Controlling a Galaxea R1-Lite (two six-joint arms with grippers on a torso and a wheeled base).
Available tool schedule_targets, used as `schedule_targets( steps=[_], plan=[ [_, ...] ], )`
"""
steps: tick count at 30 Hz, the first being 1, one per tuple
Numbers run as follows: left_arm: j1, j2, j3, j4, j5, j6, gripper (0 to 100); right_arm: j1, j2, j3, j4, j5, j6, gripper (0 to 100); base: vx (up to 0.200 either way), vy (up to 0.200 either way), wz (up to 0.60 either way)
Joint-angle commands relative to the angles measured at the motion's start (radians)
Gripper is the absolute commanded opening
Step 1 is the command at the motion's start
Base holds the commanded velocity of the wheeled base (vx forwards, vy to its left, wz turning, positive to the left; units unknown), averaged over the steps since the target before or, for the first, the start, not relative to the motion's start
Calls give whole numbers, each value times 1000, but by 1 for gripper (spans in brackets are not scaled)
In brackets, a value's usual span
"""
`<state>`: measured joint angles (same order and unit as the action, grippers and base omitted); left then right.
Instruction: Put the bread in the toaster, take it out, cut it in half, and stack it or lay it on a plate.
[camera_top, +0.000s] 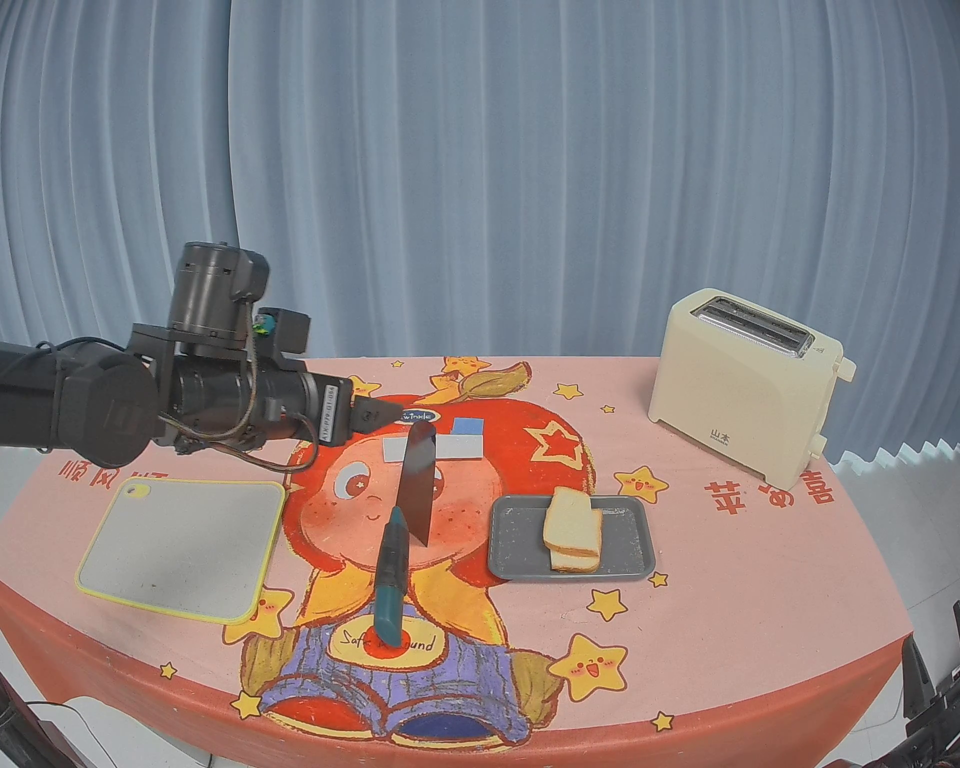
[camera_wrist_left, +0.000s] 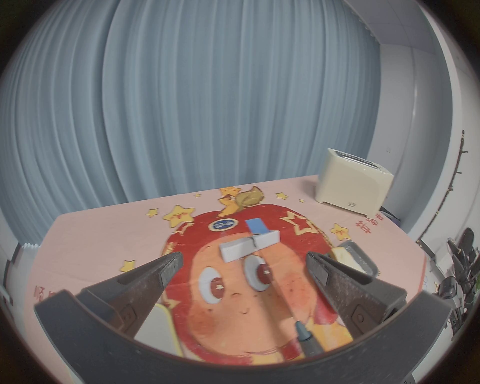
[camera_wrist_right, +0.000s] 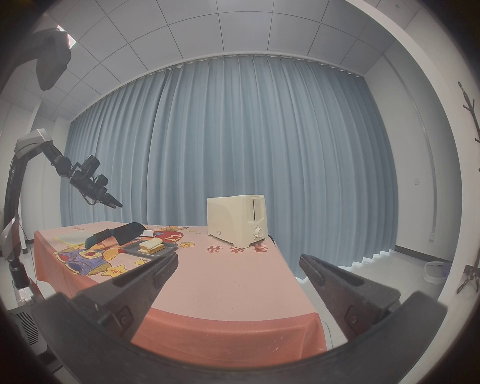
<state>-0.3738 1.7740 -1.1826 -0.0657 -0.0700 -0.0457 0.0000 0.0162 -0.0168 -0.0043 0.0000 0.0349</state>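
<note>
At the 9 o'clock side of the table (camera_top: 750, 560), the cutting board (camera_top: 180, 545) is lying bare. The left gripper (camera_wrist_left: 244, 261) is hanging in the air above the table, over the zone between the board and the knife, with its fingers spread apart and nothing between them.

In the middle, the knife (camera_top: 403, 535) is lying flat on the cloth, with the blade pointing to 12 o'clock and the handle to 6 o'clock.

At 3 o'clock from the knife, the grey plate (camera_top: 515, 560) is carrying the bread (camera_top: 573, 530). The bread is already in two halves, one lying on the other and a little shifted. So I am judging that the task is nearly complete.

At 1 o'clock from the plate, the toaster (camera_top: 745, 390) is standing with empty slots. The right gripper (camera_wrist_right: 239, 261) is waiting low beside the table, past the toaster side, also spread wide and carrying nothing.

The risks I am seeing:
- **Knife and bread:** if the left arm is going down without care, a finger may strike the blade. This may push the knife against the plate and shake the upper half off the lower one.
- **Right arm:** if it is swinging in low, it may catch the table edge or knock the toaster.
</note>
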Motion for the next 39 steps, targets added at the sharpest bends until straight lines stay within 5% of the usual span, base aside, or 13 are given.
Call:
schedule_targets(
  steps=[1,15,32,39],
  plan=[
    [72,-61,37,0,-4,9,100,0,-16,17,0,0,0,100,0,0,0],
    [239,-148,112,0,-51,58,100,0,-16,17,0,0,0,100,0,0,0],
    [483,-232,192,0,-191,109,100,0,-16,17,0,0,0,100,0,0,0],
    [544,-237,193,0,-195,132,100,0,-16,17,0,0,0,100,0,0,0]
  ],
)
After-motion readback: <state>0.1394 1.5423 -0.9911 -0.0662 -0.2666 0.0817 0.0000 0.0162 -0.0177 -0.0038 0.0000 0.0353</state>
